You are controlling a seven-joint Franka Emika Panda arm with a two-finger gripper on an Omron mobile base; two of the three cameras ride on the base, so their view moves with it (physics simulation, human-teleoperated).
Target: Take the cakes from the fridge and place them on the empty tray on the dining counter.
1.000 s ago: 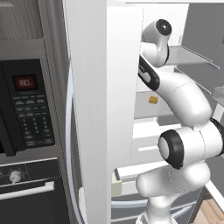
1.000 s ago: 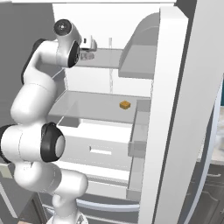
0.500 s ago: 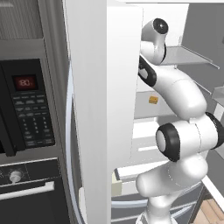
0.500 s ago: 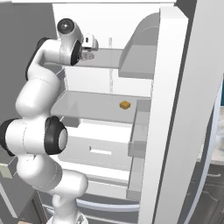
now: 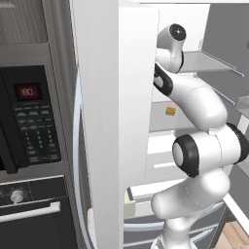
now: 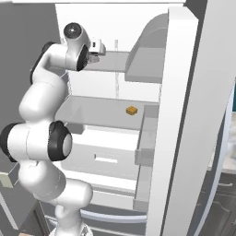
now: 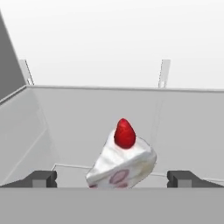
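Arm reached deeper onto upper fridge [image 6: 193, 115] shelf; hand [image 7: 112, 179] spread, flanking white cake [image 7: 122, 164].

Left of my view stands a black built-in microwave [image 5: 30, 121] with a red display, grey panelling above it. Below sits an oven [image 5: 34, 219] with a round knob and pale bar handle. Low right, a strip of what I take for wood floor [image 5: 234, 235]. Light flat, even.
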